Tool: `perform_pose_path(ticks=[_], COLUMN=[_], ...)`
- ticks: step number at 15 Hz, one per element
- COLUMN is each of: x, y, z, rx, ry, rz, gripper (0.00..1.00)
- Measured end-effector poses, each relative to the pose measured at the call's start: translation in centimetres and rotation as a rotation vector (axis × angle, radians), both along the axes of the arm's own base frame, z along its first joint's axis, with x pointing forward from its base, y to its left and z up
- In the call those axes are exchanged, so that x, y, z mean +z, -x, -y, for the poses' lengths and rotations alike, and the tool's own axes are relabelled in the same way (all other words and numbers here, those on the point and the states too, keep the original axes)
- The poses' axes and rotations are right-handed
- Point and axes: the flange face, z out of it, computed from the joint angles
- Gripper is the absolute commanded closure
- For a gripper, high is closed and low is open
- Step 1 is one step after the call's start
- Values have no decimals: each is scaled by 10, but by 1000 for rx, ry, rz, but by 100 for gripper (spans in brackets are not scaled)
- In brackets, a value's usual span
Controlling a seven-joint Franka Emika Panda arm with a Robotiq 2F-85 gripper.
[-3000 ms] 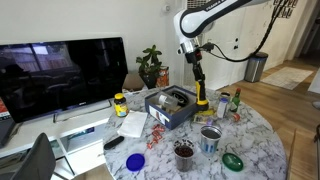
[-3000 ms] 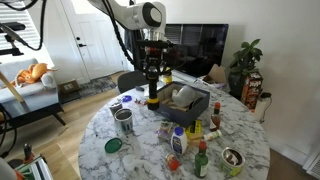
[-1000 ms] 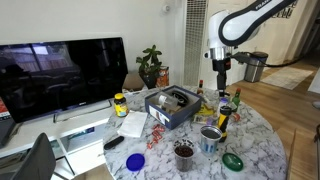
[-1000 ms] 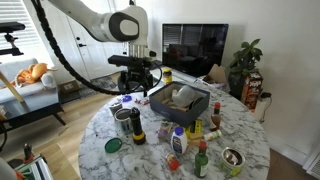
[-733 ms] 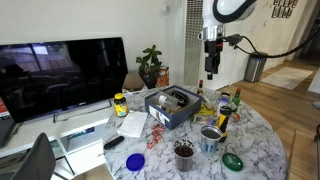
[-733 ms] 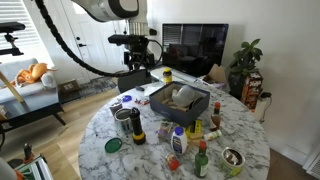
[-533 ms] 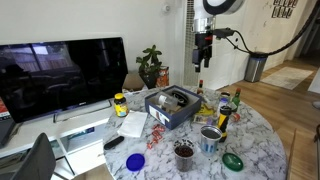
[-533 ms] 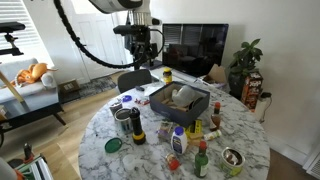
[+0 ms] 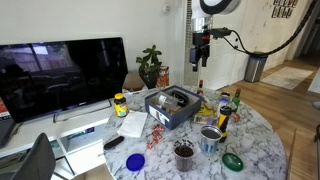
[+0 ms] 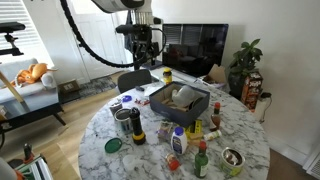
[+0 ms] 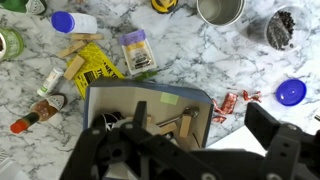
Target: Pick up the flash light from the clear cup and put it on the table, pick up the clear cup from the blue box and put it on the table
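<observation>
The yellow flash light with black ends (image 9: 222, 120) stands upright on the marble table (image 9: 250, 140), beside a metal cup (image 10: 123, 120); it shows in both exterior views (image 10: 136, 128). The blue box (image 9: 168, 108) (image 10: 180, 103) sits mid-table with the clear cup (image 10: 185, 96) still inside. My gripper (image 9: 198, 62) (image 10: 143, 62) hangs high above the table, open and empty. In the wrist view its spread jaws (image 11: 190, 150) look down on the box (image 11: 150, 93); the cup is mostly hidden behind the gripper body.
A cup with dark contents (image 9: 184, 152), a green lid (image 10: 112, 145), a blue lid (image 9: 134, 161), several small bottles (image 10: 200, 158) and a yellow packet (image 11: 95, 65) crowd the table around the box. A TV (image 9: 60, 75) and a plant (image 9: 150, 65) stand behind.
The flash light now stands on the table, released. The open gripper has risen from just above it and swung back high over the box area.
</observation>
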Motion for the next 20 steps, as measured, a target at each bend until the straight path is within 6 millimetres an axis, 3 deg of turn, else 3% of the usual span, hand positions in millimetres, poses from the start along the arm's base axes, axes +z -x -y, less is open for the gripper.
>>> perform_pose_path(ticks=[2,5,14,20], x=[-3,-30,-149,-201], y=[-4,-25,-146,-200], z=[0,6,41,51], rx=[-1,3,88,85], ry=[-2,-52,-150,-147], rz=[-4,-29,126,191], gripper=[0,0,0,0])
